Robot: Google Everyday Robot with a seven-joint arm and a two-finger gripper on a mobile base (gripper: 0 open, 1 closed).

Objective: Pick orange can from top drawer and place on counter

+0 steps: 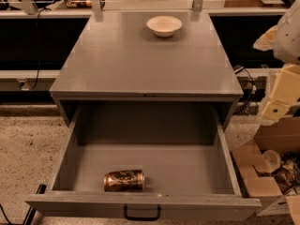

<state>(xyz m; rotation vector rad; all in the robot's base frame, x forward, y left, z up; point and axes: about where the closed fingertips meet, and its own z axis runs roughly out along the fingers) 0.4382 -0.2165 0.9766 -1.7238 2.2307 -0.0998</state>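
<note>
The orange can [124,180] lies on its side in the open top drawer [187,172], near the front wall and left of centre. The drawer is pulled out toward me, and its black handle [142,214] shows on the front panel. The counter [140,60] is the flat grey top of the cabinet behind the drawer. My gripper [277,104] is at the right edge of the view. It is beside the cabinet above counter height, well away from the can, and holds nothing that I can see.
A white bowl [164,26] stands at the back of the counter, right of centre. An open cardboard box [262,168] with clutter sits on the speckled floor right of the drawer. Cables hang at the cabinet's right side. Shelves run behind.
</note>
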